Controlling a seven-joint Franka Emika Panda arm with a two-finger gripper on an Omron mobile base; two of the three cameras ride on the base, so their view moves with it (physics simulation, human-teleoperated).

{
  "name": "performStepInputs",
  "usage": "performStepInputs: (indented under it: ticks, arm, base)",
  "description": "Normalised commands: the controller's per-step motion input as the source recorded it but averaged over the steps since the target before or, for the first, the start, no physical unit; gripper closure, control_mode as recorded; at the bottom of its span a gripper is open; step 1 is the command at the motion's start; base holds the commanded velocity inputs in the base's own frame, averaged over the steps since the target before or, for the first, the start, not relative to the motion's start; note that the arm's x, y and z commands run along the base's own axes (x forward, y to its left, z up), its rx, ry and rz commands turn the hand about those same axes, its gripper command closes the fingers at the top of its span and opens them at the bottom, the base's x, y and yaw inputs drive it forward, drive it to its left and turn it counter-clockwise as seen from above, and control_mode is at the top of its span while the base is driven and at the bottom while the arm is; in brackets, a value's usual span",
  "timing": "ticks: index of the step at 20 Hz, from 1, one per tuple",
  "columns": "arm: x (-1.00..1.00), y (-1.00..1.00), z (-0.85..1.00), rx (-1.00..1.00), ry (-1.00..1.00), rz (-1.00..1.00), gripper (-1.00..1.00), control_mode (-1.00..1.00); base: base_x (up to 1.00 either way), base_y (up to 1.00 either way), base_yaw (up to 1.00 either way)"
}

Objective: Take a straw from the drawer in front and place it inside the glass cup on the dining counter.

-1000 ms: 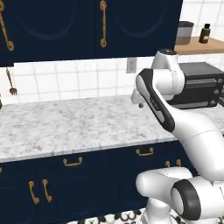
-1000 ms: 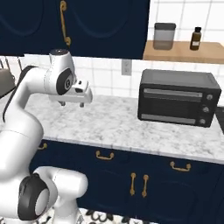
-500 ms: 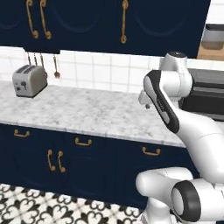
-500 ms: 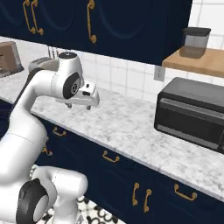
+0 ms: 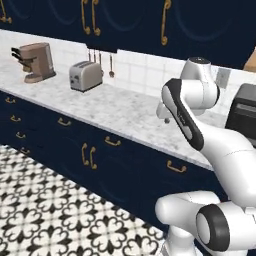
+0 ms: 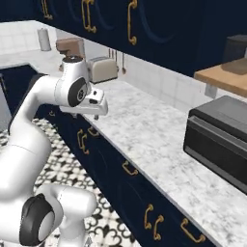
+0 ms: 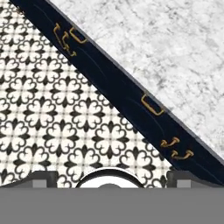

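A: Where is the gripper [image 6: 95, 116]?
B: In the right base view it hangs off the arm's wrist, over the front edge of the marbled desk [image 6: 159, 140], pointing down. In the hand view its two dark tips sit far apart at the bottom, so it is released, with nothing between the tips.

A: What does the hand camera look at?
B: The patterned black-and-white floor [image 7: 57, 122], a band of navy cabinet fronts crossing on a slant, and the marbled top beyond. A drawer front with a brass handle [image 7: 152, 105] lies in the middle of that band, shut flush; I cannot tell whether it is the task's drawer.

A: And the straw, the glass cup?
B: I cannot place either one from these views.

A: What stands on the desk?
B: A silver toaster [image 5: 85, 76] and a brown coffee machine [image 5: 36, 62] to its left, well apart from the arm. A black toaster oven [image 6: 219, 140] sits on the other side.
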Motion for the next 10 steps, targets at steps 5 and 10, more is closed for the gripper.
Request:
performStepInputs:
  ticks: [5, 10]
  arm:
    - [0.00, 0.00, 0.00, 0.00, 0.00, 0.00, -1.00, 1.00]
    - [0.00, 0.00, 0.00, 0.00, 0.00, 0.00, -1.00, 1.00]
  base:
    - [-0.35, -0.73, 0.56]
    - [-0.23, -0.70, 0.49]
